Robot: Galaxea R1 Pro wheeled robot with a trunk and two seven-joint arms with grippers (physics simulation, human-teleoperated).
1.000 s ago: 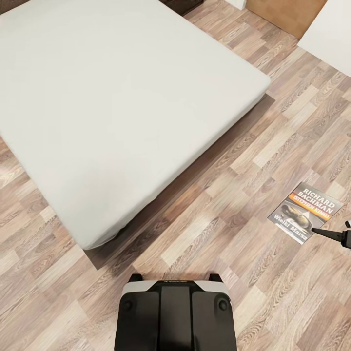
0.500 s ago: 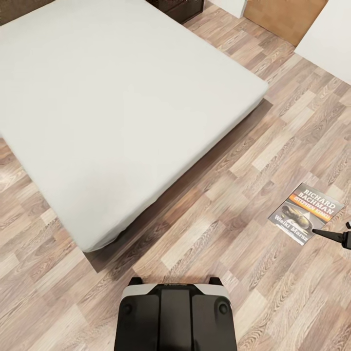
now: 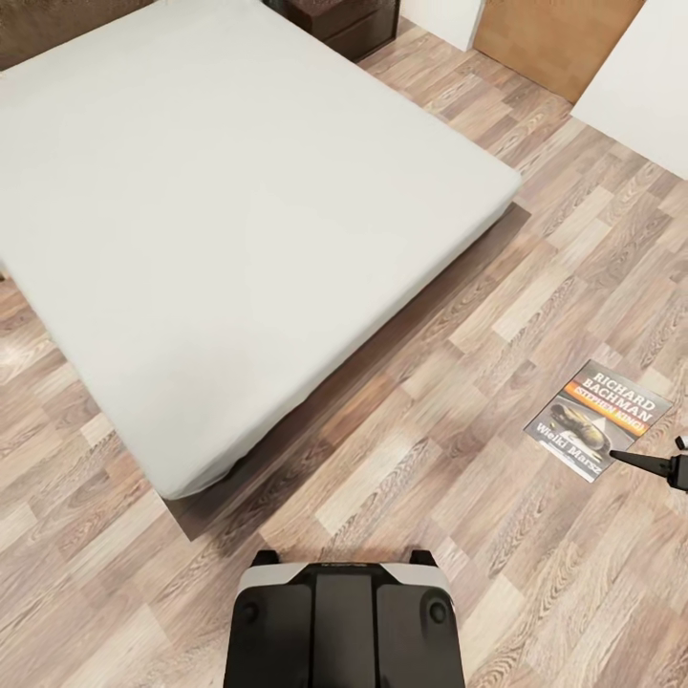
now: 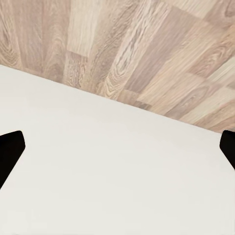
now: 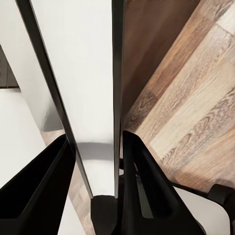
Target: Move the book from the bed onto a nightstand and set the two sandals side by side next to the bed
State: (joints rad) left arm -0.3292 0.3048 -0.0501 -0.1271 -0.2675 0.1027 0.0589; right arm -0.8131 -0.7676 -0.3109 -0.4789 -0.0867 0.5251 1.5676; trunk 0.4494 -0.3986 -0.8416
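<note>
A: Where do we stand on the book (image 3: 598, 419)?

B: In the head view we see it face up, apparently held off the wooden floor (image 3: 401, 449) and well apart from the bed (image 3: 239, 220), with the tip of the right gripper (image 3: 659, 465) at its near corner. In the right wrist view the right gripper (image 5: 93, 147) is clenched on a thin panel seen edge-on, which we judge to be the book. So it is off the mattress but not yet on a nightstand.

A: And the left?

B: The left gripper (image 4: 117, 147) is released, its dark tips wide apart over a white surface.

A: The sandals?

B: We judge that part of the task outstanding.

A: Any change from the earlier frames?

B: The camera has shifted: the bed sits lower in frame, and a dark cabinet (image 3: 344, 19) and a brown door (image 3: 554, 33) show more fully. The book keeps its place beside the gripper.
</note>
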